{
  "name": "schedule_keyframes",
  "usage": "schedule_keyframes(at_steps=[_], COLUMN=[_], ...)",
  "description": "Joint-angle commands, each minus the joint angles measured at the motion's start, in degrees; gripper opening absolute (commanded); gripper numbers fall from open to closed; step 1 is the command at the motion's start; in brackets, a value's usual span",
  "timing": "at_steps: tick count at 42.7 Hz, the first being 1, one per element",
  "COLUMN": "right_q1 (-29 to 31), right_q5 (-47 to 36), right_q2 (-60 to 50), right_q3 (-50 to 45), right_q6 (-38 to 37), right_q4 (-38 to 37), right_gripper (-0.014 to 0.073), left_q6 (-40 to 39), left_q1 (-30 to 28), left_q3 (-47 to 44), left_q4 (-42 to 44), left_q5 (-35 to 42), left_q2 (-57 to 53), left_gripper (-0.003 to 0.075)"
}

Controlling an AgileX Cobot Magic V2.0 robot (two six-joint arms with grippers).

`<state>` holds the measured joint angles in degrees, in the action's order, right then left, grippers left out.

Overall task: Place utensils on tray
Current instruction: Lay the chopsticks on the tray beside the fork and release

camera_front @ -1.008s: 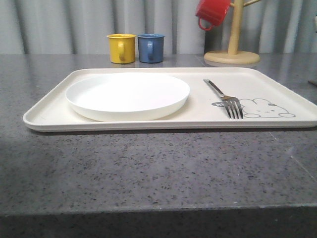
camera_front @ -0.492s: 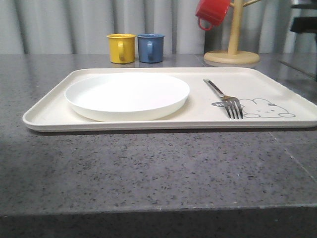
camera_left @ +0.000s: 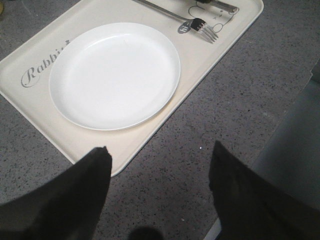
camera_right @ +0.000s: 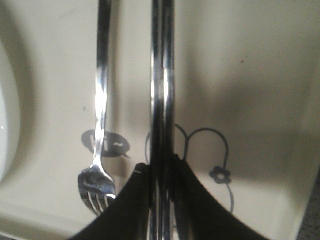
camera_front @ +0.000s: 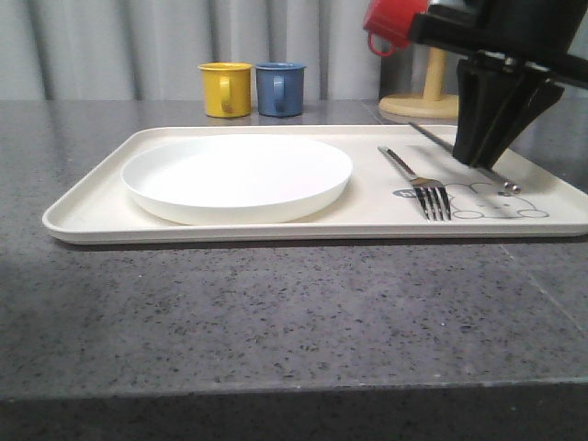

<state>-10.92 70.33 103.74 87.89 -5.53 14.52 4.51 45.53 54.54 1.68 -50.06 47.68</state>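
**One piece down, a pair arriving over the tray**

While the fork (camera_front: 425, 188) already lies on the tray (camera_front: 92, 216), to the right of the white plate (camera_front: 237, 176) with its tines toward the near rim, the right gripper (camera_front: 478, 158) hangs over the tray's right end with a pair of slim metal pieces (camera_front: 464, 158) clamped between its jaws. These are chopsticks, two thin rods held side by side. In the right wrist view they run alongside the fork, just beside it, above the rabbit drawing (camera_right: 210, 165); their near ends appear to touch or nearly touch the tray, and I cannot tell which. By my reckoning the job is roughly a third done: one utensil placed, a pair about to be released, and a spoon yet to be fetched.

The left gripper (camera_left: 157, 192) hovers over the near edge of the tray with its jaws spread wide and nothing between them.

The tray sits on a dark speckled stone counter (camera_front: 276, 312). Behind it stand a yellow mug (camera_front: 225, 89) and a blue mug (camera_front: 279, 88) side by side, a wooden mug tree (camera_front: 432, 92) carrying a red mug (camera_front: 390, 23), and a grey pleated curtain (camera_front: 110, 46).
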Motion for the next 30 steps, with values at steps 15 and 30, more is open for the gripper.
schedule_keyframes(at_steps=[15,30], right_q1=[0.0,2.5], right_q5=[1.1,5.2], right_q2=[-2.1,-13.4], right_q3=[1.8,1.4], right_q6=[0.0,8.2], right_q4=[1.1,-14.5], right_gripper=[0.0358,0.0342], left_q6=[-0.5,-0.5], left_q1=[0.4,0.4], left_q3=[1.5,1.5], left_q4=[0.1,0.1], left_q5=[3.9,3.9], left_q2=[-0.2,-0.2], left_gripper=[0.0417,0.0417])
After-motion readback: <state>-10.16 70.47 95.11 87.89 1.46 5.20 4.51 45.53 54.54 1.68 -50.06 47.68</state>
